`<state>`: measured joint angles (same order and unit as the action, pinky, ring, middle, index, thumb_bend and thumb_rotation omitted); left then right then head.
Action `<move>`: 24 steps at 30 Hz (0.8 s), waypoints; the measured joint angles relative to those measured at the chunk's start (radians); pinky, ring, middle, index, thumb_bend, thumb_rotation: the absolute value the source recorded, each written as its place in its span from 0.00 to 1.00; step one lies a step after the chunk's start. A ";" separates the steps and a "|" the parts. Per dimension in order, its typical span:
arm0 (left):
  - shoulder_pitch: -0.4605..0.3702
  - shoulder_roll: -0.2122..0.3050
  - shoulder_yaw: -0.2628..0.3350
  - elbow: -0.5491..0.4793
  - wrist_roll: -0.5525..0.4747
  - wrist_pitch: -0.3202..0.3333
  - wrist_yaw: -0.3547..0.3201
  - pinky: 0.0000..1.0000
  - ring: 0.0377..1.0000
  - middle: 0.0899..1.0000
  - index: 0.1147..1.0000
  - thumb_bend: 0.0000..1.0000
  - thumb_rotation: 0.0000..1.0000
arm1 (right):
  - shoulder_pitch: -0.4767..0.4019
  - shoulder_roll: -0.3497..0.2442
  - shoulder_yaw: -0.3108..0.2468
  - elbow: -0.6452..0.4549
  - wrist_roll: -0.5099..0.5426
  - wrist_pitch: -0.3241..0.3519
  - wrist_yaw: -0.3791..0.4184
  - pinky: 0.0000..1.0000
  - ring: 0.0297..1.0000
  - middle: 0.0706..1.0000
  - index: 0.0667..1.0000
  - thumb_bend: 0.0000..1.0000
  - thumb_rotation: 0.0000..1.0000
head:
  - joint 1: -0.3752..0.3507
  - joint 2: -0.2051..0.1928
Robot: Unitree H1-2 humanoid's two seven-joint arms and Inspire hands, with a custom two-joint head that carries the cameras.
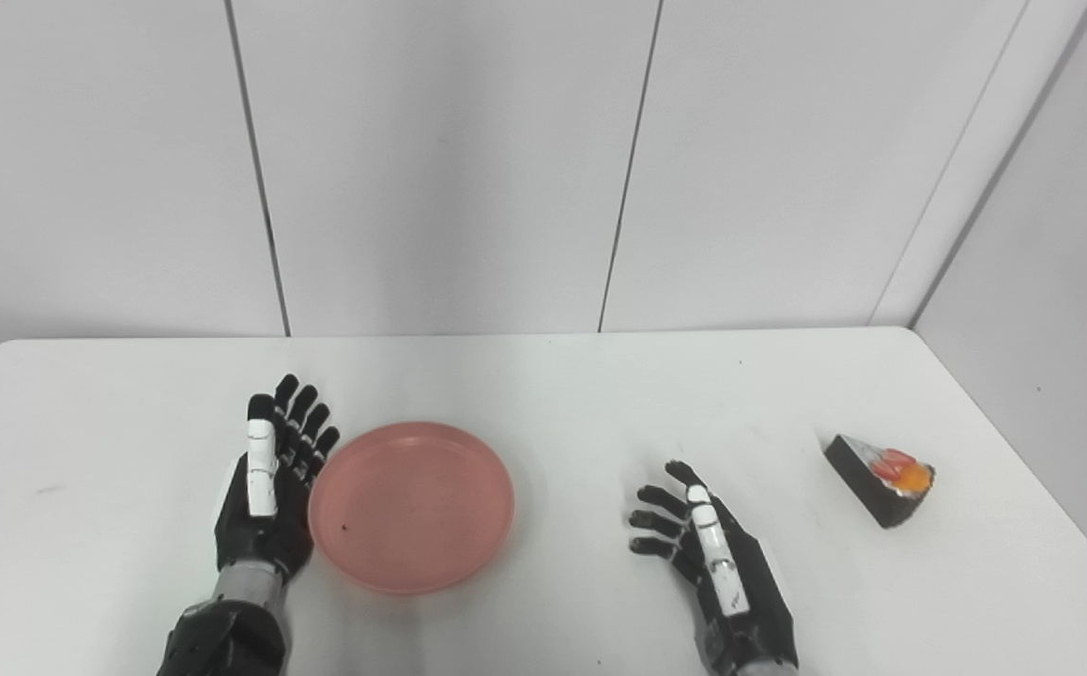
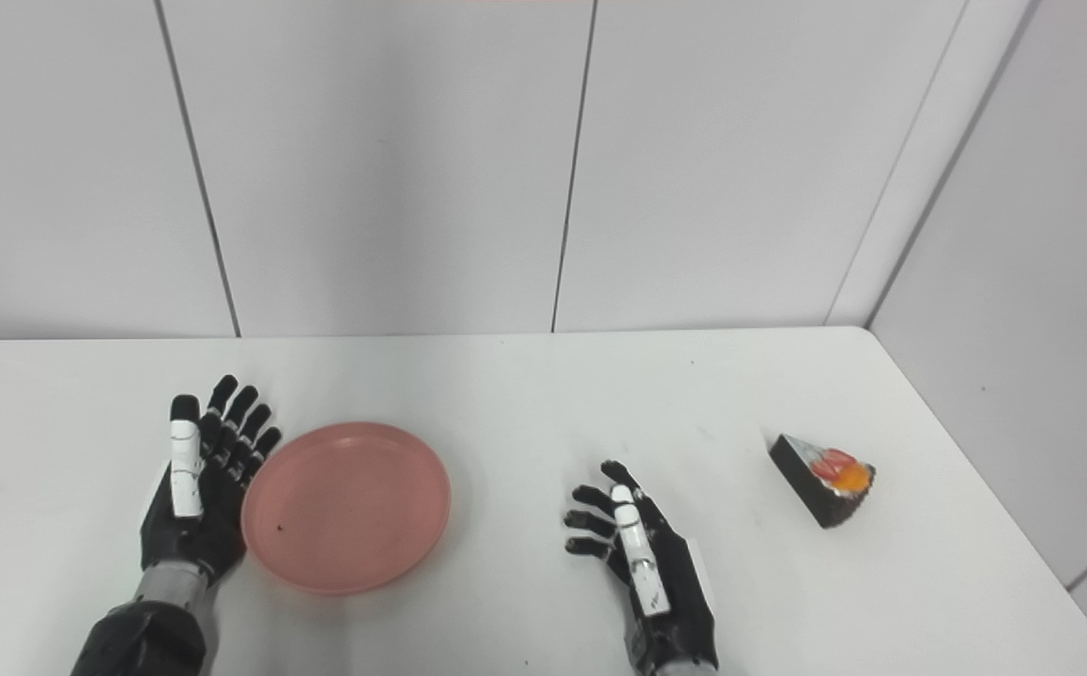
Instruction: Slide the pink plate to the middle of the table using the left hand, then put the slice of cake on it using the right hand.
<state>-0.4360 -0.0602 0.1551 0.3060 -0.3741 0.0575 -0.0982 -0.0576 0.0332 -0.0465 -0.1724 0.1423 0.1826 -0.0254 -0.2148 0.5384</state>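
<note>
White table (image 1: 543, 376): the pink plate (image 1: 411, 507) is pushed rightward by the open-fingered left hand (image 1: 267, 488); the right hand (image 1: 717, 563), fingers spread and empty, is needed next for the far-right cake slice (image 1: 880, 477).

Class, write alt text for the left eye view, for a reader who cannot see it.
A pink plate lies on a white table, with the robot's open left hand flat against its left rim. The open right hand rests to the plate's right, apart from a cake slice near the table's right edge.
</note>
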 measured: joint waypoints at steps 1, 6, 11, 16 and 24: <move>-0.002 -0.004 0.000 0.003 -0.001 0.000 0.002 0.94 0.99 0.98 1.00 0.91 0.85 | 0.002 0.000 0.000 -0.003 -0.002 0.002 0.000 0.60 0.66 0.71 0.84 0.62 0.81 | 0.000 0.000; -0.017 -0.015 -0.002 0.020 -0.001 -0.001 0.003 0.95 0.99 0.98 1.00 0.89 0.85 | 0.004 -0.001 -0.001 -0.006 -0.007 0.005 -0.001 0.60 0.67 0.71 0.84 0.63 0.80 | -0.009 -0.002; -0.025 -0.036 -0.021 0.032 -0.001 -0.006 0.001 0.98 1.00 1.00 1.00 0.87 0.86 | 0.004 -0.005 -0.001 -0.005 -0.014 0.005 -0.001 0.60 0.67 0.71 0.85 0.63 0.81 | -0.029 -0.005; -0.042 -0.050 -0.034 0.063 0.002 -0.029 -0.004 0.98 1.00 0.99 1.00 0.87 0.84 | 0.004 -0.008 0.000 -0.005 -0.033 0.005 -0.001 0.60 0.66 0.70 0.84 0.59 0.81 | -0.051 -0.014; -0.062 -0.052 -0.039 0.129 0.020 -0.089 -0.030 0.95 0.98 0.97 1.00 0.85 0.84 | 0.004 -0.028 0.025 0.040 -0.117 -0.084 0.000 0.59 0.64 0.71 0.82 0.59 0.84 | -0.074 -0.037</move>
<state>-0.4981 -0.1120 0.1161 0.4348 -0.3540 -0.0312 -0.1284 -0.0539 0.0050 -0.0215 -0.1326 0.0248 0.0982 -0.0255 -0.2884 0.5016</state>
